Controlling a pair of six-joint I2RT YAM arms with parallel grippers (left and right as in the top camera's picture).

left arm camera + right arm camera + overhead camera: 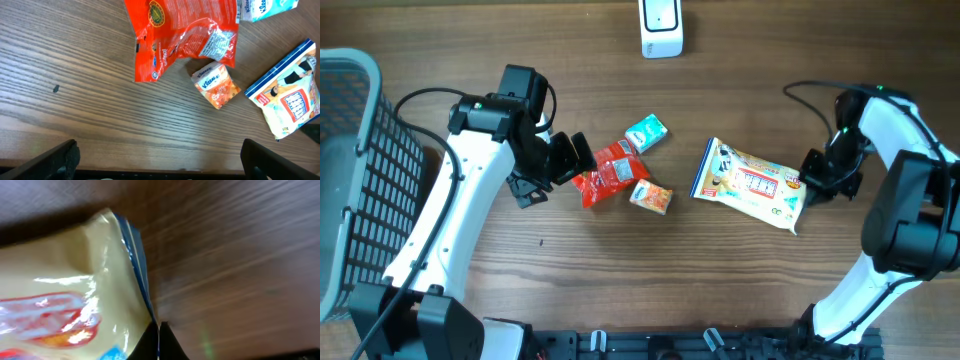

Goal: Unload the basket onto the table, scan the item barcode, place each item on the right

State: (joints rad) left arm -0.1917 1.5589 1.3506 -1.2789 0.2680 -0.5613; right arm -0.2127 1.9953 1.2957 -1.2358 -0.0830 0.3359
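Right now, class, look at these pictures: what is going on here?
The right gripper is pinched shut on the edge of the yellow snack bag, which lies on the table. The left gripper hangs open beside the red packet, holding nothing. No item is at the white scanner.

on the tabletop (520,40), the basket (380,170) stands at the far left edge and the scanner (661,27) at the far edge, centre. the snack bag (608,175) lies mid-table, with the upper small packet (646,133) behind its right end and the lower small packet (651,197) touching its near right corner. the flat pouch (750,185) lies well right of them. the left gripper (570,158) sits just left of the snack bag; the right gripper (810,180) meets the pouch's right edge.
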